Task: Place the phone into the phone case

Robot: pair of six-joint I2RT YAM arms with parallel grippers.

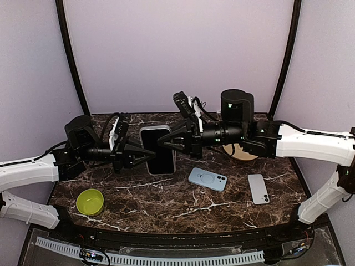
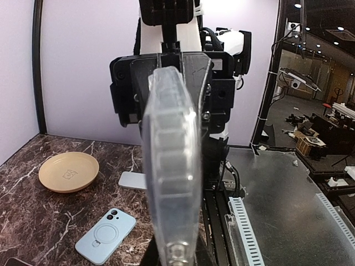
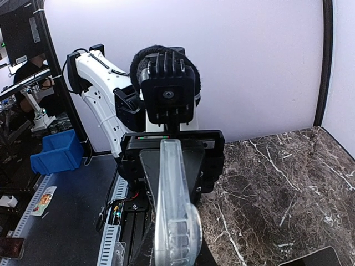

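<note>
From above, the left tool (image 1: 148, 154) and right tool (image 1: 164, 142) each clamp a long edge of the black phone (image 1: 158, 151), probably squeezing it into its clear case (image 1: 175, 158) above the worktop (image 1: 166, 205). In the left wrist view the clear case (image 2: 172, 166) stands edge-on, with a blue case (image 2: 105, 235) well apart. The right wrist view shows the same rim, with open marble beside it.

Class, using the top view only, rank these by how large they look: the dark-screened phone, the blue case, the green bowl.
Largest: dark-screened phone, though it may be raised nearer the camera.
Then: blue case and green bowl look about alike, so they are left unranked.
</note>
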